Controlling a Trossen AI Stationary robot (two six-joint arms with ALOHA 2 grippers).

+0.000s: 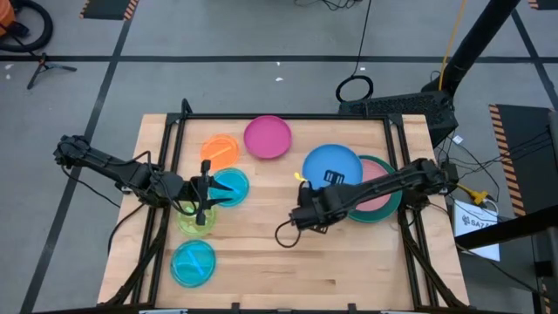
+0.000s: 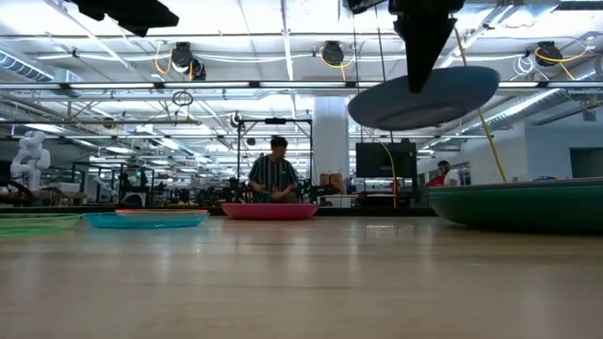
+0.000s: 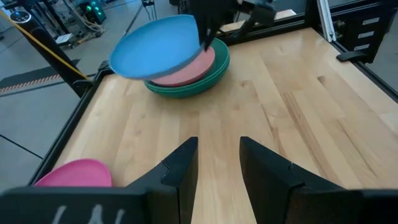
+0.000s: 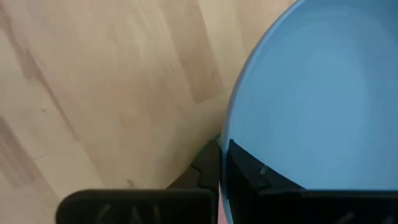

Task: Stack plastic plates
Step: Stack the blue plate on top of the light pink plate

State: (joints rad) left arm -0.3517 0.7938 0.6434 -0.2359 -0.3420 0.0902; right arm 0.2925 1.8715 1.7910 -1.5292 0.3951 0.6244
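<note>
High view puts the right gripper (image 1: 307, 209) near the table's middle, clamped on the rim of a round glossy blue plastic plate (image 1: 332, 166); the low view shows that plate lifted clear of the wooden table (image 1: 349, 253) and tilted, just above the stack on the right. That stack so far looks like two pieces: a pink plastic plate (image 3: 186, 70) nested in a large dark green plastic plate (image 3: 193, 87). Setting the blue one down would make three.

The left gripper (image 1: 202, 194) hovers over the left side with its fingers (image 3: 180, 171) parted and empty. Still loose are a magenta plate (image 1: 267, 137), an orange plate (image 1: 220, 149), a cyan plate (image 1: 230, 185), a lime plate (image 1: 195, 221) and a second cyan plate (image 1: 193, 262). Judging by this, well under half is done.
</note>
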